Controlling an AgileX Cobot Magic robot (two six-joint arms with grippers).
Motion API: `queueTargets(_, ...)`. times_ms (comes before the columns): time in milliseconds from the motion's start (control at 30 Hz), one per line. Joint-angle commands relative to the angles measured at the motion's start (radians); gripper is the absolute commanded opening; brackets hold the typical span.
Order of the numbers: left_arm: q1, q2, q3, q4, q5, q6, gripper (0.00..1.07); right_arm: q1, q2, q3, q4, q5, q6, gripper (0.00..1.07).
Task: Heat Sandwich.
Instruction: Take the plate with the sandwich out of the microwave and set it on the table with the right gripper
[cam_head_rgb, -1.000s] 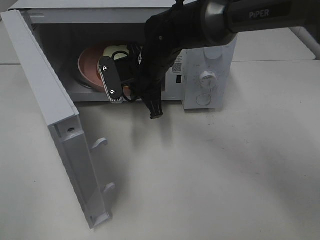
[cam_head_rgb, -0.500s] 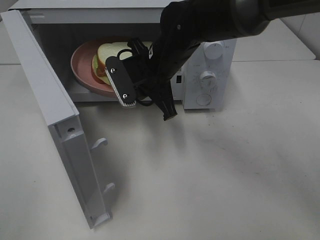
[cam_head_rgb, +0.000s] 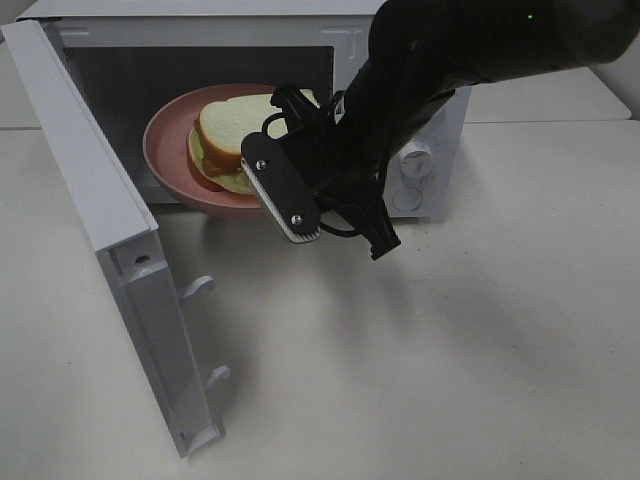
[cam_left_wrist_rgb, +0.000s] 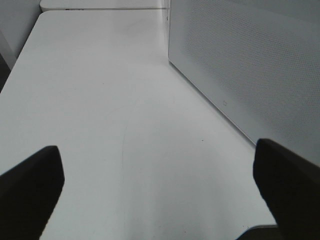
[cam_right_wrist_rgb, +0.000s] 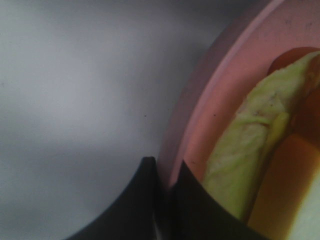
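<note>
Pink plate (cam_head_rgb: 165, 150) rim pinched in right jaws, partly hiding sandwich (cam_head_rgb: 235, 128); left jaws spread

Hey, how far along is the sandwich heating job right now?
Done: the microwave door stands wide open. In hand: the right gripper is shut on the rim of the pink plate, which carries the sandwich at the oven's opening, partly inside. The left gripper is open, holding nothing. Left, apparently: plate still to draw fully out and set down.
</note>
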Motion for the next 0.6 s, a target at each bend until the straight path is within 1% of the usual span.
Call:
queueTargets(33, 0.000, -0.014, 0.001, -0.010, -0.013, 0.003, 0.98, -0.006, -0.046, 0.029, 0.006, -0.034, -0.014, 0.00)
queueTargets(100, 0.000, -0.014, 0.001, -0.010, -0.013, 0.003, 0.98, -0.006, -0.072, 0.062, 0.006, -0.043, -0.014, 0.00)
queueTargets(133, 0.000, -0.014, 0.001, -0.010, -0.013, 0.003, 0.98, -0.003, -0.098, 0.099, 0.005, -0.057, -0.013, 0.00)
queueTargets(167, 0.000, -0.014, 0.001, -0.010, -0.013, 0.003, 0.98, -0.003, -0.098, 0.099, 0.005, -0.057, -0.013, 0.00)
queueTargets(233, 0.000, -0.014, 0.001, -0.010, -0.013, 0.003, 0.98, 0.006, -0.120, 0.133, 0.000, -0.058, -0.013, 0.00)
queueTargets(300, 0.000, -0.014, 0.001, -0.010, -0.013, 0.003, 0.98, 0.013, -0.156, 0.186, -0.001, -0.077, -0.012, 0.00)
queueTargets(333, 0.000, -0.014, 0.001, -0.010, -0.013, 0.003, 0.98, 0.013, -0.156, 0.186, -0.001, -0.077, -0.012, 0.00)
queueTargets(433, 0.000, -0.014, 0.001, -0.010, -0.013, 0.003, 0.98, 0.017, -0.196, 0.247, -0.004, -0.084, -0.012, 0.00)
queueTargets(533, 0.000, -0.014, 0.001, -0.010, -0.013, 0.003, 0.98, 0.017, -0.215, 0.267, -0.007, -0.083, -0.009, 0.00)
queueTargets(600, 0.000, -0.014, 0.001, -0.010, -0.013, 0.003, 0.98, 0.017, -0.251, 0.300, -0.020, -0.082, 0.001, 0.00)
